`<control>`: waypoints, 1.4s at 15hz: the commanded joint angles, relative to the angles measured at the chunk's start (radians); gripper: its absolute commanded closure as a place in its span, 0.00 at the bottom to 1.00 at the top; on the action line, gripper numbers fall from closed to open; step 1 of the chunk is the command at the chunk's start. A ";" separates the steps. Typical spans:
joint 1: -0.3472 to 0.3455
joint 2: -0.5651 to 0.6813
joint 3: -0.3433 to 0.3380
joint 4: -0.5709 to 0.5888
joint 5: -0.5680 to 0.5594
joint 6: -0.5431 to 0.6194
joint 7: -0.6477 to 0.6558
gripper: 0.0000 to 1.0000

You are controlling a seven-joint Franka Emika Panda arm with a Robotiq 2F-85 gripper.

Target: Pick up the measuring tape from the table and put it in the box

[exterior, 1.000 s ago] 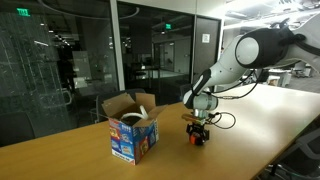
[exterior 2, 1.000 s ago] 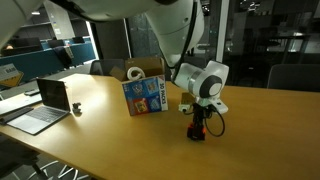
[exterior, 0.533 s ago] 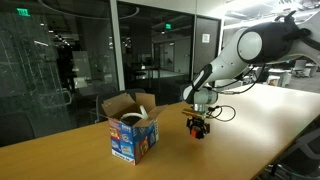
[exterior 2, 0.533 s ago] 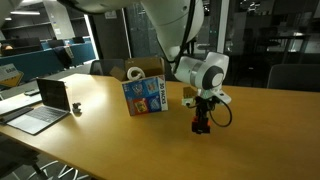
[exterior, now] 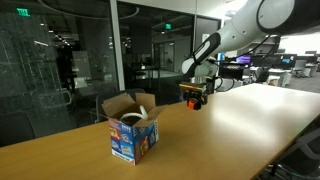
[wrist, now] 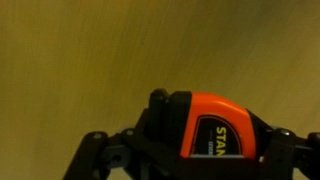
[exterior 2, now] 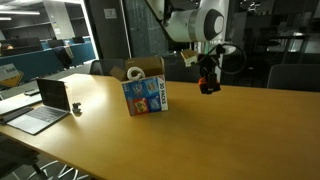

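Step in hand: carry the load to the box [exterior: 133, 131]. The gripper [exterior: 193, 94] is clenched on the tape [wrist: 214, 124]. In the wrist view the orange and black case sits seated between the jaws, with bare table [wrist: 90, 50] far behind it. In both exterior views the tape hangs in the air, well clear of the table and at about the level of the box flaps. It is off to one side of the box and not yet over the opening. To do this step well, I hold the grip unchanged and lift higher before moving sideways, so the load passes over the raised flaps rather than into them. I judge alignment from both exterior views together, since either one alone gives no depth. I stop only when the tape reads centred over the opening in each. I then lower straight down until the case is below the flap edges, and only there do I part the jaws. A pale item [exterior 2: 133, 72] shows at the top of the box; I cannot tell how much room it leaves, so I aim for the open part beside it.
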 commanded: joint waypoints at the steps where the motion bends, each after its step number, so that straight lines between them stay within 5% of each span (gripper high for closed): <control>1: 0.033 -0.132 0.025 0.005 -0.047 -0.013 -0.019 0.39; 10: 0.074 -0.242 0.205 0.172 0.081 -0.048 -0.147 0.39; 21: 0.070 -0.020 0.359 0.276 0.508 -0.074 -0.479 0.39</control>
